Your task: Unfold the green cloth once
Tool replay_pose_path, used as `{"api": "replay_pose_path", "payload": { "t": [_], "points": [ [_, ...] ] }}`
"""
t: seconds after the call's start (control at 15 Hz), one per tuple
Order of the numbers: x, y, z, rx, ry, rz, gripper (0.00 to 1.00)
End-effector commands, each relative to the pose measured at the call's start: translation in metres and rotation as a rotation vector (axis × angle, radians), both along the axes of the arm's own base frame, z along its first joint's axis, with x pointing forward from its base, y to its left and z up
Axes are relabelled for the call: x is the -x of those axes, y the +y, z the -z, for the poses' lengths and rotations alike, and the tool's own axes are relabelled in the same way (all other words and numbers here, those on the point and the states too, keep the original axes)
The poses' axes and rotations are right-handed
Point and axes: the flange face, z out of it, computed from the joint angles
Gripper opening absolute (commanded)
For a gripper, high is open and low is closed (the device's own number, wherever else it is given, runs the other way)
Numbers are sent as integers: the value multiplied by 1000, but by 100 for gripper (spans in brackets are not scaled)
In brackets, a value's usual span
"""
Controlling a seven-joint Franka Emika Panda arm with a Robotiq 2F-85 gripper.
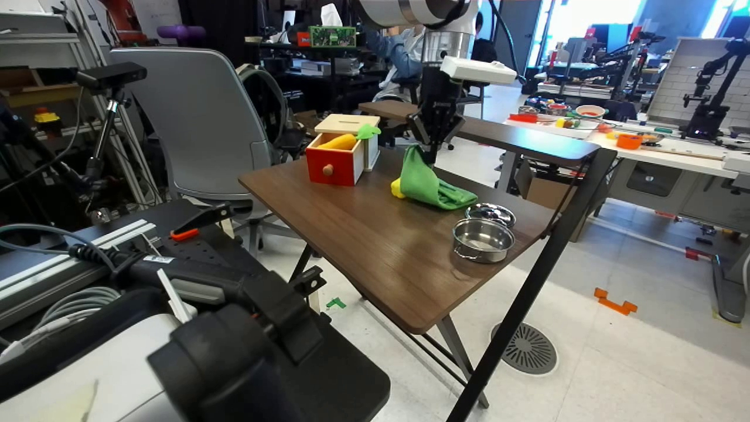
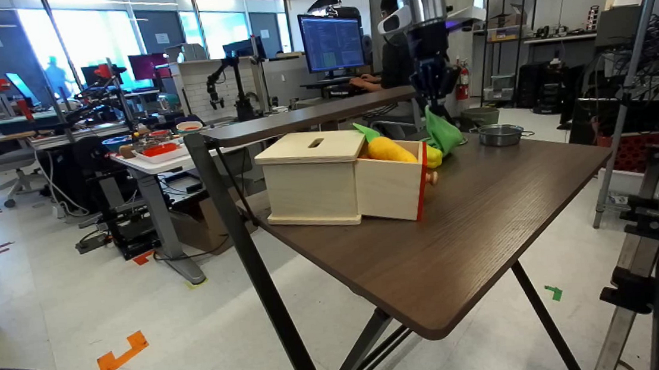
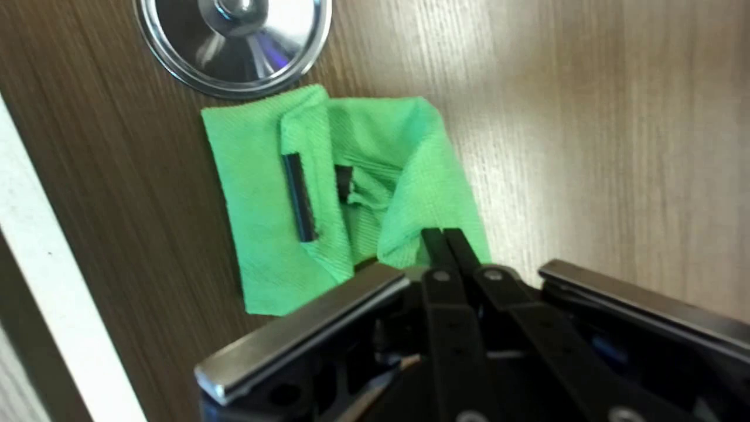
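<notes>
Wrist view: the brown wood-grain counter (image 3: pixel 586 146) ends toward eight o'clock but runs on toward three, likely room for unfolding. On it lies the folded green cloth (image 3: pixel 321 193); at four o'clock the black two-fingered metal claw (image 3: pixel 443 234) is clamped on its raised end, I'd guess to peel it open. A round silver metal lid (image 3: pixel 234 44) sits just beside the cloth, at eleven.
</notes>
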Motion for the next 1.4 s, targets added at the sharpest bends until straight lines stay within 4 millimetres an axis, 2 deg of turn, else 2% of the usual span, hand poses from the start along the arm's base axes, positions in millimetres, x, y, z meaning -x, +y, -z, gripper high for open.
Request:
{"api": "replay_pose_path", "payload": {
  "t": [0.0, 0.2, 0.4, 0.8, 1.13, 1.2, 1.27, 1.33],
  "points": [
    [30, 23, -17, -35, 106, -77, 1],
    [53, 31, -11, -40, 218, -98, 1],
    [77, 28, 1, -36, 325, -86, 1],
    [119, 21, 52, -74, 566, -73, 1],
    [135, 24, 97, -92, 677, -57, 1],
    [137, 24, 104, -88, 686, -51, 27],
    [138, 24, 110, -88, 696, -49, 28],
    [139, 23, 115, -88, 702, -44, 35]
  ]
}}
